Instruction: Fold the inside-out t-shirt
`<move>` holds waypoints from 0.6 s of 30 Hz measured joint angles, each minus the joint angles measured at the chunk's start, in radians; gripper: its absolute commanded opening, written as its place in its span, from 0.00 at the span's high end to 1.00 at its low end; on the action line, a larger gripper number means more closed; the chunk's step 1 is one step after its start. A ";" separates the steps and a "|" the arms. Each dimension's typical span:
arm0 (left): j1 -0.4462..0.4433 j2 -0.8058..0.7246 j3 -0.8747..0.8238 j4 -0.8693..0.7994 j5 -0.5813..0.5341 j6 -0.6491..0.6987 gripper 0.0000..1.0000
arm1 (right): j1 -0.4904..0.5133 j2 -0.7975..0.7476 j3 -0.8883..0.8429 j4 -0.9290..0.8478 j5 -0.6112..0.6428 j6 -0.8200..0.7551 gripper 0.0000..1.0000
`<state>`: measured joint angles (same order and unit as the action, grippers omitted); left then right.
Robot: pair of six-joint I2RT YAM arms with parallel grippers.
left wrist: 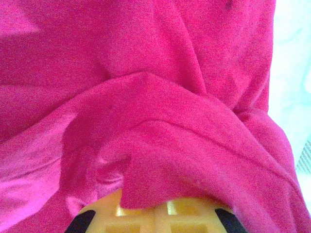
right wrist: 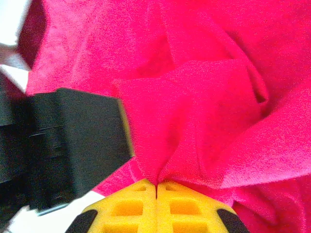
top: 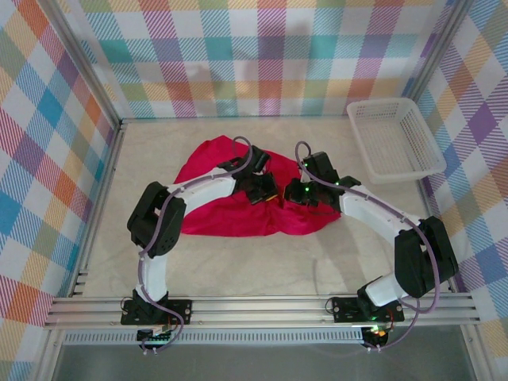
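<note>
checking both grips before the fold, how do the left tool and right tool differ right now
The right tool shows its fingers pressed together with a pleat of the shirt pinched between them; the left tool is shut too, but cloth drapes over its fingers, hiding any grip. From above, the left tool sits mid-shirt, the right tool nearer the shirt's right edge. Both are raised above the shirt, close together.

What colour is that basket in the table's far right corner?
White; the basket shows best in the top external view.
</note>
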<state>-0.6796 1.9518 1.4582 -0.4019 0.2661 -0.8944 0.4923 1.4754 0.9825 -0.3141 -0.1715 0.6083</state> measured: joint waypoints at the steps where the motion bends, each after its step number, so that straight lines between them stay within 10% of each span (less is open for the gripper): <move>1: 0.000 -0.012 0.002 -0.013 -0.003 0.005 1.00 | -0.005 0.000 -0.003 -0.003 0.007 -0.004 1.00; 11: 0.002 -0.213 0.012 -0.027 0.078 0.007 1.00 | -0.062 0.228 0.106 -0.053 0.094 -0.019 0.88; 18: 0.041 -0.299 -0.089 0.142 0.218 -0.069 1.00 | -0.076 0.222 0.143 -0.107 0.125 -0.048 0.57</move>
<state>-0.6384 1.6527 1.3693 -0.2596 0.4839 -0.9630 0.4160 1.6974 1.1255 -0.4213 -0.0467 0.5598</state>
